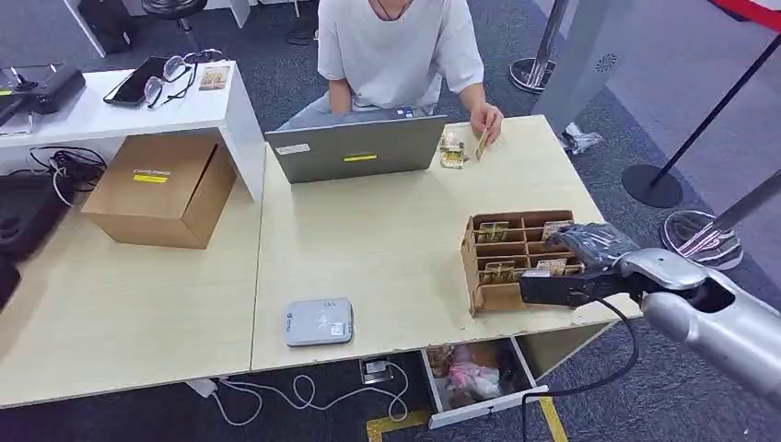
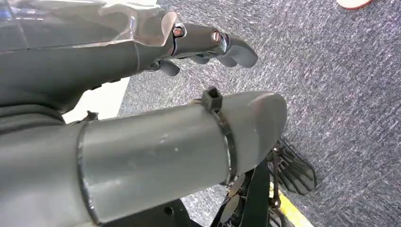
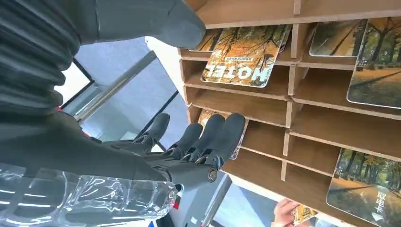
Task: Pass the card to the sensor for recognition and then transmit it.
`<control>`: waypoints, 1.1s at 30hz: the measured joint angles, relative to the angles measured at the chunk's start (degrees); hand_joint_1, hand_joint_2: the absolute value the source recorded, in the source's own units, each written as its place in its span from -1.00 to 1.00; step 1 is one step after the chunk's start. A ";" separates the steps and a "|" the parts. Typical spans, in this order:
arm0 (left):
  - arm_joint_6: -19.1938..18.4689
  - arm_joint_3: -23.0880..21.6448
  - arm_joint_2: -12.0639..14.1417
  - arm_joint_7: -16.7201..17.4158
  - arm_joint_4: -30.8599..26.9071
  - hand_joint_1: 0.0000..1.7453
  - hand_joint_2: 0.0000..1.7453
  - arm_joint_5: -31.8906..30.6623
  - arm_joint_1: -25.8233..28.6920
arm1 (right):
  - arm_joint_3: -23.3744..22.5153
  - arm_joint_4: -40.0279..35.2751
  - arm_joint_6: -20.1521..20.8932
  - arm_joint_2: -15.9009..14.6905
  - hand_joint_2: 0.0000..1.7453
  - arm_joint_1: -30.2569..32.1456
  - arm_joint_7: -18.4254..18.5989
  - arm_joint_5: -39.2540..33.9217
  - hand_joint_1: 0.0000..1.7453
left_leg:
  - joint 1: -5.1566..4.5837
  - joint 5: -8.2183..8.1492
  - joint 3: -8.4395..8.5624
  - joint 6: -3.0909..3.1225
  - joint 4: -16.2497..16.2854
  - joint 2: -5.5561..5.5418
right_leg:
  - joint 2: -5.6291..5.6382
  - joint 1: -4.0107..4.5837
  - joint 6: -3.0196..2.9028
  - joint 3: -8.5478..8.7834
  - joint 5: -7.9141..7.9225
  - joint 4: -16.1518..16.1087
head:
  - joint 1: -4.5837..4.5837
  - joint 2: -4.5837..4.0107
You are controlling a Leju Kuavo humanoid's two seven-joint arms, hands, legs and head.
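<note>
I see autumn-tree hotel cards (image 3: 243, 59) slotted in the wooden rack (image 1: 516, 258) at the desk (image 1: 387, 239) edge. My right hand (image 3: 198, 142) reaches in, fingers (image 3: 227, 132) extended near the cards; it grips none. My left hand (image 2: 208, 45) hangs curled, holding nothing. The grey sensor (image 1: 319, 321) lies well apart.

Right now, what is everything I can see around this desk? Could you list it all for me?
Card rack: one, brown wood, right side of the desk, with autumn-picture cards in several slots.
Sensor: one, grey-white, front edge of the desk.
Laptop: one, grey, far side, facing the person.
Cardboard box: one, brown, left desk.
Glasses: one pair, on the white side table.
Drawer: one, open under the desk, holding packets.
Person: one, white shirt, seated opposite, holding a card.
Right hand: dark, at the rack, fingers open near the cards.
Left hand: dark, above grey carpet, holding nothing.
</note>
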 joint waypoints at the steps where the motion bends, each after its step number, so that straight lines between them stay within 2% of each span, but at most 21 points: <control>1: 0.00 0.00 0.00 -0.02 0.00 -1.00 -1.00 0.00 0.00 | 0.00 0.00 0.00 0.00 1.00 0.00 0.00 0.00 -0.22 | 0.00 0.00 0.00 0.00 0.00 0.00 | 0.00 0.00 0.00 0.00 0.00 0.00 | 0.00 0.00; 14: 0.00 0.00 0.00 -0.09 0.00 -1.00 -1.00 -0.09 0.03 | -0.09 -0.65 -0.31 -0.52 1.00 0.85 0.26 -0.28 -0.24 | 0.00 0.00 0.00 0.00 0.00 -0.03 | -0.01 0.00 0.00 0.00 0.00 0.00 | 0.00 0.00; 24: -0.13 0.00 0.07 -0.50 0.13 -1.00 -1.00 -0.59 0.11 | -2.65 -2.08 -0.96 -1.03 1.00 4.93 0.94 0.20 -0.20 | 0.00 0.00 -0.01 0.00 0.00 -0.01 | -0.01 0.00 0.00 0.00 0.00 0.00 | -0.02 0.00; 33: -0.13 0.00 0.28 -0.52 0.35 -1.00 -1.00 -0.59 0.18 | -3.28 -2.23 -0.98 -1.03 1.00 5.65 0.96 0.24 -0.20 | 0.00 0.00 0.00 0.00 0.00 -0.01 | -0.01 0.00 0.00 0.00 0.00 0.00 | 0.00 0.00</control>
